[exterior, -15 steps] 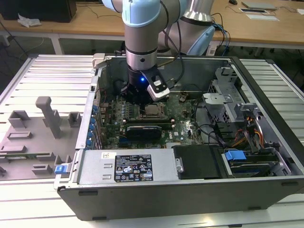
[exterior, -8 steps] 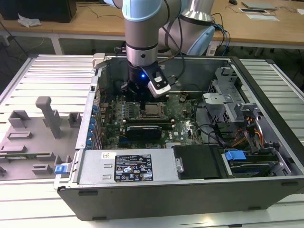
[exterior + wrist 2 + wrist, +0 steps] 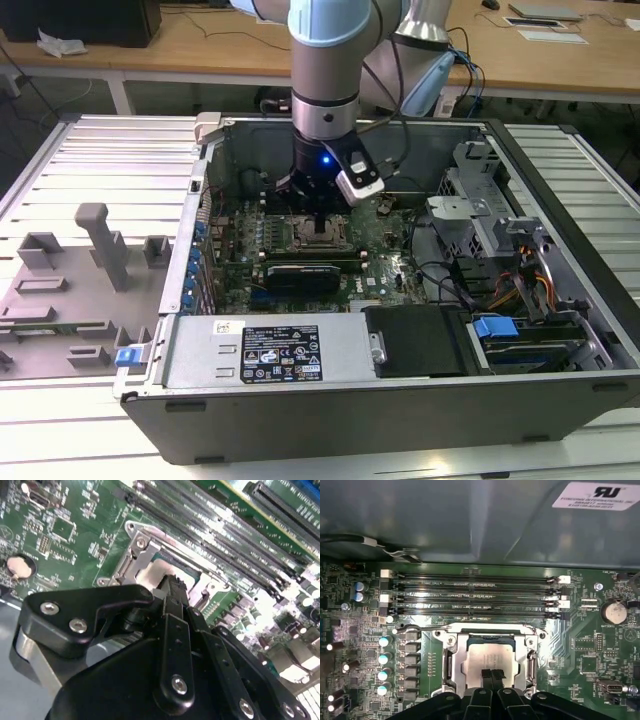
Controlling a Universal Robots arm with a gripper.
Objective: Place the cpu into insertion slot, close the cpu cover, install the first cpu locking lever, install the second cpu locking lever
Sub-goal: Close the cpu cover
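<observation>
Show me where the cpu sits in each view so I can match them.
Exterior view: in the insertion slot, beneath the gripper; chip too small to tell.
First wrist view: the cpu is the pale square at the fingers.
Second wrist view: cpu, pale patch beyond the fingers.
Shared landmark: the gripper, over the slot in all three.

memory slots (image 3: 475,594), capacitors (image 3: 384,657) crowd cpu cover (image 3: 451,662)

cpu (image 3: 490,656) edge hid by gripper (image 3: 491,673), arm (image 3: 325,70) cropped
</observation>
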